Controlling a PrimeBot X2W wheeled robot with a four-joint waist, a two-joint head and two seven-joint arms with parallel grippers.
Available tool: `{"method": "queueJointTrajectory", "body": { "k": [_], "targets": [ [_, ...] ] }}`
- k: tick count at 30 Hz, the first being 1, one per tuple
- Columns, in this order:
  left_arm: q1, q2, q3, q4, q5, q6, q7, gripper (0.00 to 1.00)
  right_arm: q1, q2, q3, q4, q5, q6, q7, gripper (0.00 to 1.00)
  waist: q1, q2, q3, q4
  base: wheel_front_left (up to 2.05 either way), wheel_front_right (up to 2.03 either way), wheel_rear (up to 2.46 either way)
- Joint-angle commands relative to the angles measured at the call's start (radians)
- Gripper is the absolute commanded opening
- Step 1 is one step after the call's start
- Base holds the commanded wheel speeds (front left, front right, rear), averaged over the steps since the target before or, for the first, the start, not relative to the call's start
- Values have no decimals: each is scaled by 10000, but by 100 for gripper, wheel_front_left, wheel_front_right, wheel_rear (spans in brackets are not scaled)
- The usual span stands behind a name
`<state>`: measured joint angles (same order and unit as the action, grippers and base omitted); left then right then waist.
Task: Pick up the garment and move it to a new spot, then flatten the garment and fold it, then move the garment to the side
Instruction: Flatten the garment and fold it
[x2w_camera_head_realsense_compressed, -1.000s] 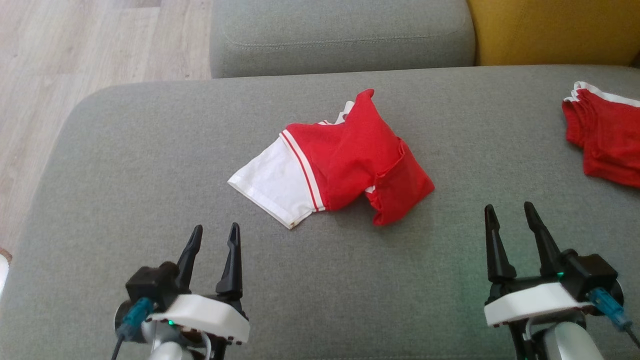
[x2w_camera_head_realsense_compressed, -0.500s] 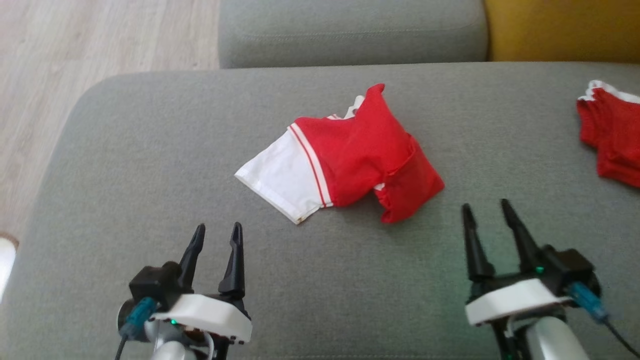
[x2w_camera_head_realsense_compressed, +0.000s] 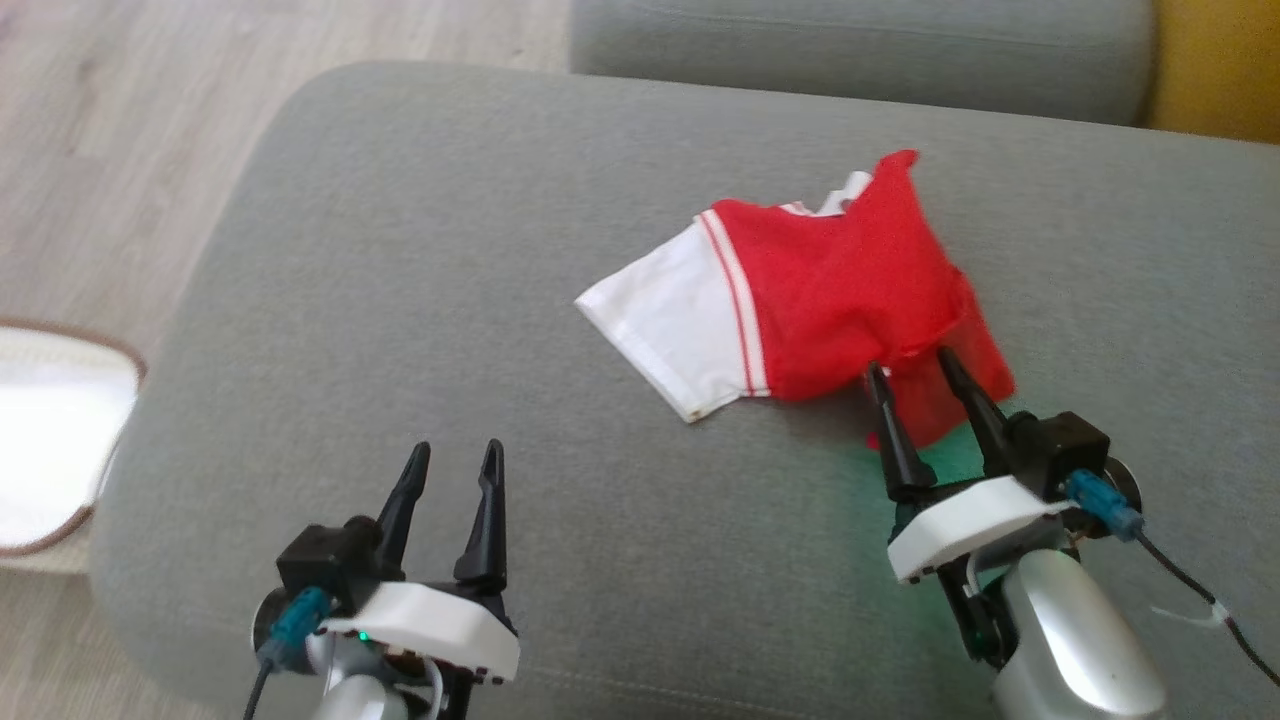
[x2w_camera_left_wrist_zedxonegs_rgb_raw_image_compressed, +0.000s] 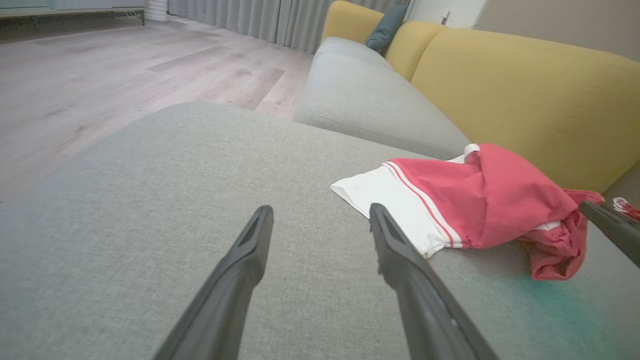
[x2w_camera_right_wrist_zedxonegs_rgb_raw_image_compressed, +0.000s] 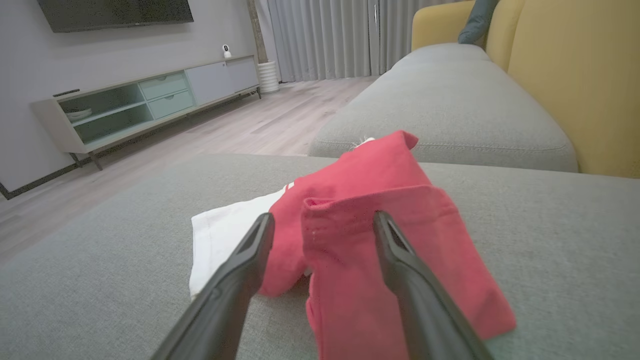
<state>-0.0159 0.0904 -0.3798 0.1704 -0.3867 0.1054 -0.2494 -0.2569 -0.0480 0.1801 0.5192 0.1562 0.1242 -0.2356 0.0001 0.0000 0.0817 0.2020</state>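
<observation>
Garment (x2w_camera_head_realsense_compressed: 840, 290) lies bunched right of centre in the head view, on the grey cushion (x2w_camera_head_realsense_compressed: 400, 250). Its red part is heaped over itself and its white part is spread toward the left. By my judgement you have nothing done yet: it is not lifted, flattened or folded. Right gripper (x2w_camera_head_realsense_compressed: 908, 360) stands wide open at the cloth's lower right edge, fingers either side of a red fold in the right wrist view, gripping nothing. Left gripper (x2w_camera_head_realsense_compressed: 455, 450), at lower left, is equally spread and empty, well apart from the cloth. You cannot tell whether the right fingertips touch fabric, nor what is sleeve or body under the heap. A white thing (x2w_camera_head_realsense_compressed: 50, 430) is cut off at the left edge.
</observation>
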Motion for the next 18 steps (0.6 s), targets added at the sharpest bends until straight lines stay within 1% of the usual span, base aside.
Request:
{"method": "queueJointTrajectory", "body": {
  "k": [1, 5, 6, 7, 8, 9, 10, 13, 18],
  "targets": [
    [-486, -18, 326, -256, 122, -20, -124, 100, -411, -22, 127, -168, -95, 65, -145, 100, -1, 0, 97, 235, 0, 0, 0],
    [-444, -70, 377, -226, 176, -84, -124, 100, -665, -22, -136, 390, -306, 65, -210, 100, -1, 0, 111, 427, 0, 0, 0],
    [-429, -81, 394, -222, 191, -95, -124, 100, -698, -22, -204, 453, -330, 65, -221, 69, -1, 0, 103, 447, 0, 0, 0],
    [-411, -91, 413, -220, 207, -101, -124, 100, -713, -22, -274, 494, -343, 65, -231, 45, -1, 0, 95, 453, 0, 0, 0],
    [-390, -100, 436, -221, 221, -104, -124, 100, -714, -22, -364, 530, -380, 65, -237, 31, -1, 0, 83, 444, 0, 0, 0],
    [-365, -108, 464, -226, 234, -104, -124, 100, -708, -22, -460, 544, -401, 65, -243, 6, -1, 0, 74, 421, 0, 0, 0],
    [-334, -114, 492, -224, 246, -104, -124, 100, -695, -22, -561, 541, -422, 65, -248, 0, -1, 0, 60, 384, 0, 0, 0],
    [-253, -133, 525, -198, 285, -129, -124, 100, -602, -22, -869, 354, -427, 65, -256, 0, -1, 0, -5, 206, 0, 0, 0],
    [-163, -165, 537, -189, 346, -183, -124, 100, -94, -22, -1484, -425, -531, 65, -259, 0, -1, 0, -129, -214, 0, 0, 0]
  ]
}}
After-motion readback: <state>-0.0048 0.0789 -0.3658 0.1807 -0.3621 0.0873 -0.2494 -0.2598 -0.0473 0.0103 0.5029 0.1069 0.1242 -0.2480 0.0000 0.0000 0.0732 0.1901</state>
